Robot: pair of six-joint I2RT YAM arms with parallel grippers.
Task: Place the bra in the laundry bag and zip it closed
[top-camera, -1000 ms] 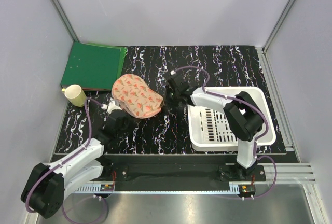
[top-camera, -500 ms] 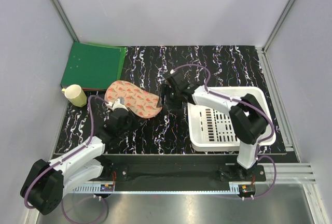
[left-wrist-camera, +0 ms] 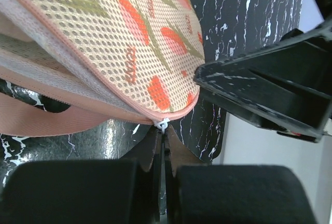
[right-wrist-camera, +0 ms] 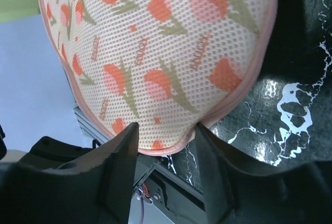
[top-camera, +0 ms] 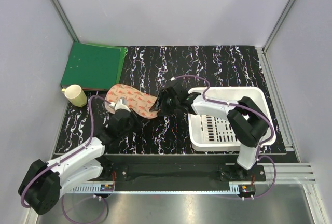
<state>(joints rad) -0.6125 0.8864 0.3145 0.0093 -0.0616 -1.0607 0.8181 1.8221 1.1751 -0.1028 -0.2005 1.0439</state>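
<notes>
The left end effector [left-wrist-camera: 162, 149] is pinched shut on the peach tulip-print mesh laundry bag [left-wrist-camera: 119, 42] at its white zip pull [left-wrist-camera: 163, 125]. The right end effector [right-wrist-camera: 166, 130] stands open, straddling the bag's right end.

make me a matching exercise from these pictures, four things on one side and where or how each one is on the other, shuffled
Things:
1. laundry bag
2. white slotted basket
3. green folder
4. left gripper

Places or states:
a. far left corner of the table
b. shut on the zipper pull
c. right side of the table
d. left of centre on the table, just in front of the folder

Pairs: 1-d, 2-c, 3-a, 4-b
</notes>
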